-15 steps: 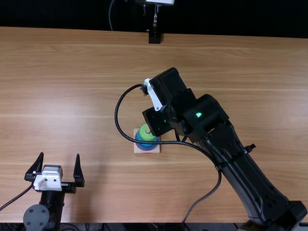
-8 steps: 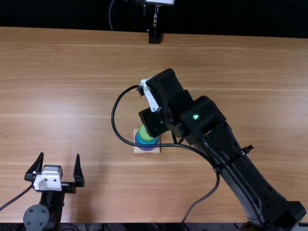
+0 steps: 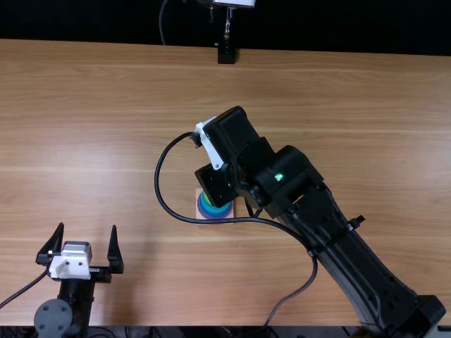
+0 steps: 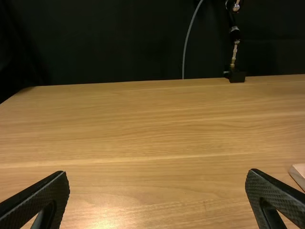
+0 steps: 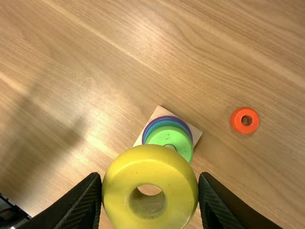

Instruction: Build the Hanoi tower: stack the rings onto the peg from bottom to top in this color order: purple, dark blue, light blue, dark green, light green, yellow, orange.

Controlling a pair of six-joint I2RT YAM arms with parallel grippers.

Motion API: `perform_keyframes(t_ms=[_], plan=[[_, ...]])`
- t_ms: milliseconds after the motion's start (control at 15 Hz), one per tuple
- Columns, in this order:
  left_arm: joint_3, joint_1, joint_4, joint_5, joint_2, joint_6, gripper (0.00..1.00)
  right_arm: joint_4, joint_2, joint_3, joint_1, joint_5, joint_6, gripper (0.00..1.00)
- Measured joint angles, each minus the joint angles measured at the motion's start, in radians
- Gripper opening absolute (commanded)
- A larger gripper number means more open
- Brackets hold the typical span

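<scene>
In the top view my right gripper [image 3: 217,184] is over the far part of the ring stack [image 3: 215,210], covering some of it. My right gripper [image 5: 150,175] is shut on the yellow ring [image 5: 151,160], held above the table beside the stack in the right wrist view. A light green ring [image 5: 170,137] tops blue and purple rings on the square wooden base [image 5: 196,133]. The orange ring [image 5: 244,120] lies apart on the table. My left gripper [image 3: 87,229] stands open at the near left; the left wrist view shows its fingers [image 4: 35,200] wide apart, my left gripper [image 4: 157,172] holding nothing.
The right arm's cable [image 3: 156,184] loops around the left side of the stack. A black stand [image 3: 226,53] is at the table's far edge. Bare wood of the table [image 3: 91,127] stretches across the left side.
My right gripper has shifted left and slightly nearer in the top view, now covering more of the stack, and its cable loop has moved with it. The left arm has kept still.
</scene>
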Motion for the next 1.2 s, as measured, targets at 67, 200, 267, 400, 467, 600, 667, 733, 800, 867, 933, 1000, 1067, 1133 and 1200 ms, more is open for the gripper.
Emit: perform_keyframes(t_ms=[67,200,267,400,467,600,667,733,800,867,933,1000,1067,1133,1200], plan=[[0.000,0.000,0.000,0.000,0.000,0.000,1.00,0.000,0.000,0.000,0.000,0.000,0.000,0.00],[0.000,0.000,-0.001,0.001,0.000,0.000,1.00,0.000,0.000,0.000,-0.001,0.004,-0.001,0.00],[0.000,0.000,0.000,0.000,0.000,0.000,1.00,0.000,0.000,0.000,0.000,0.007,-0.002,0.00],[0.000,0.000,0.000,0.000,0.000,0.000,1.00,0.000,0.000,-0.001,0.000,0.008,-0.002,0.00],[0.000,0.000,0.000,0.000,0.000,0.000,1.00,0.000,0.000,-0.001,-0.001,0.009,-0.002,0.00],[0.000,0.000,0.000,0.000,0.000,0.000,1.00,0.000,0.000,-0.001,0.000,0.008,-0.002,0.00],[0.000,0.000,0.000,0.000,0.000,0.000,1.00,0.000,0.000,-0.001,-0.001,0.011,-0.002,0.00],[0.000,0.000,0.000,0.000,0.000,0.000,1.00,0.000,0.000,-0.002,-0.001,0.023,-0.002,0.00],[0.000,0.000,0.000,0.000,0.000,0.000,1.00,0.000,0.000,-0.008,-0.001,0.042,-0.005,0.00],[0.000,0.000,0.000,0.000,0.000,0.000,1.00,-0.001,0.000,-0.017,-0.001,0.065,-0.005,0.00],[0.000,0.000,0.000,0.000,0.000,0.000,1.00,-0.003,0.000,-0.028,-0.001,0.087,-0.005,0.00],[0.000,0.000,0.000,0.000,0.000,0.000,1.00,-0.003,0.001,-0.035,-0.001,0.101,-0.006,0.00],[0.000,0.000,0.000,0.000,0.000,0.000,1.00,-0.003,0.001,-0.036,-0.001,0.114,-0.006,0.00],[0.000,0.000,0.000,0.000,0.000,0.000,1.00,0.000,0.001,-0.036,-0.001,0.119,-0.006,0.00],[0.000,0.000,0.000,0.000,0.000,0.000,1.00,0.000,0.001,-0.036,-0.001,0.123,-0.005,0.00]])
